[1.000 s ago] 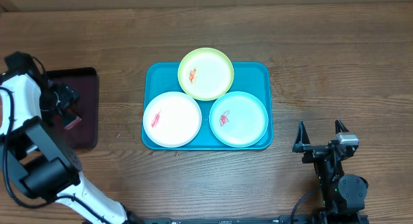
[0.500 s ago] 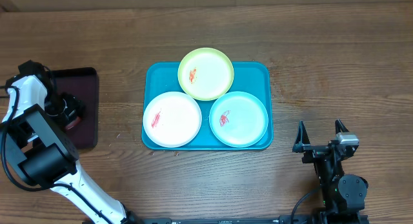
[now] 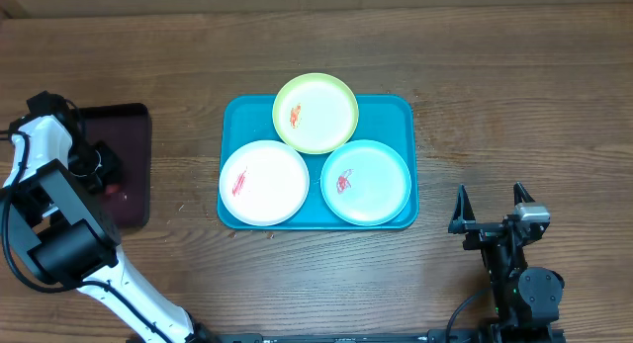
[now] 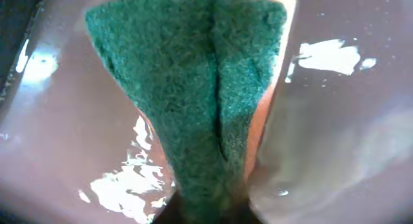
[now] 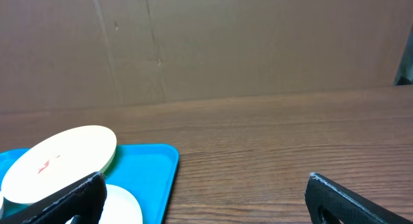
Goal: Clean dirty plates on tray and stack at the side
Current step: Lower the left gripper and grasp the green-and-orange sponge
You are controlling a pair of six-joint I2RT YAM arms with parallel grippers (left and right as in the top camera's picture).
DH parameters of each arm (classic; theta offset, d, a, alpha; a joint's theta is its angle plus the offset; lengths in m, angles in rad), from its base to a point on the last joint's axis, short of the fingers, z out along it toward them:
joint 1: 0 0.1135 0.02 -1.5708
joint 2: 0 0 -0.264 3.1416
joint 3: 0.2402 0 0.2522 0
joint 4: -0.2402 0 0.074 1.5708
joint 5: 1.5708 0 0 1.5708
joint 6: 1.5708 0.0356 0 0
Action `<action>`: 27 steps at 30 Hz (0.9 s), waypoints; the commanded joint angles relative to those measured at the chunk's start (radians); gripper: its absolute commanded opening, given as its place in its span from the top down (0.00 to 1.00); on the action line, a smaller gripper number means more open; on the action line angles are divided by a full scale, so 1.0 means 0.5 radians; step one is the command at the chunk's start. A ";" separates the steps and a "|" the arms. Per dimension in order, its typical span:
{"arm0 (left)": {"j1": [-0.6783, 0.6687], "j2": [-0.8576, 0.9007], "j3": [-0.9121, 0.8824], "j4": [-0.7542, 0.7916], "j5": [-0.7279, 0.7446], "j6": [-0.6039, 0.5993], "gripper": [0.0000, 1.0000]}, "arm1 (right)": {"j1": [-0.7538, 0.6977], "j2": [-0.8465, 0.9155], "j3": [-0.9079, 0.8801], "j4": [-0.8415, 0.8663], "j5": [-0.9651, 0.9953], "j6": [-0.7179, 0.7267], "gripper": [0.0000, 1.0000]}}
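Three plates lie on the turquoise tray (image 3: 393, 116): a lime green plate (image 3: 316, 112) at the back, a white plate (image 3: 263, 182) front left and a pale mint plate (image 3: 366, 182) front right, each with a red smear. My left gripper (image 3: 104, 175) is down in the dark maroon tray (image 3: 134, 135) at the far left. It is shut on a green scouring sponge (image 4: 193, 88) with an orange backing, pinched at its near end. My right gripper (image 3: 490, 195) stands open right of the turquoise tray, holding nothing. In the right wrist view the green plate (image 5: 61, 162) and tray corner (image 5: 155, 169) show.
The dark maroon tray's glossy floor (image 4: 335, 140) surrounds the sponge in the left wrist view. Bare wooden table (image 3: 514, 96) stretches to the right of and behind the turquoise tray. A brown wall (image 5: 258, 43) stands beyond the table's far edge.
My left gripper has dropped into the dark tray and its jaws have shut on the sponge. The right arm and the plates have not moved.
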 commanded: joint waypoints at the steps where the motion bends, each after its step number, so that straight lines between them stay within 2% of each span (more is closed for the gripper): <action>1: -0.002 0.033 0.030 -0.002 0.014 0.026 0.96 | -0.004 -0.016 -0.021 0.013 -0.002 -0.007 0.00; 3: -0.004 0.033 0.030 0.006 0.013 0.027 0.92 | -0.004 -0.016 -0.021 0.012 -0.002 -0.007 0.00; 5: -0.004 0.033 0.030 0.034 0.009 0.027 0.29 | -0.004 -0.016 -0.021 0.013 -0.002 -0.007 0.00; 6: -0.003 0.033 0.030 0.044 0.008 0.027 0.20 | -0.004 -0.016 -0.021 0.012 -0.002 -0.007 0.00; 7: -0.002 0.033 0.030 0.064 0.003 0.027 0.04 | -0.004 -0.016 -0.021 0.013 -0.002 -0.007 0.00; 8: -0.001 0.033 0.030 0.086 -0.013 0.027 0.00 | -0.004 -0.016 -0.021 0.012 -0.002 -0.007 0.00; 19: -0.002 0.037 0.029 0.397 -0.084 0.027 0.00 | -0.004 -0.016 -0.021 0.013 -0.002 -0.007 0.00; 21: -0.002 0.046 0.027 0.411 -0.084 0.027 0.05 | -0.004 -0.016 -0.021 0.013 -0.002 -0.007 0.00; 25: -0.002 0.092 0.003 0.470 -0.080 0.027 0.06 | -0.004 -0.016 -0.021 0.012 -0.002 -0.007 0.00; 26: -0.002 0.100 0.003 0.483 -0.079 0.027 0.09 | -0.004 -0.016 -0.021 0.012 -0.002 -0.007 0.00; 27: -0.002 0.106 0.003 0.489 -0.079 0.027 0.25 | -0.004 -0.016 -0.021 0.013 -0.002 -0.007 0.00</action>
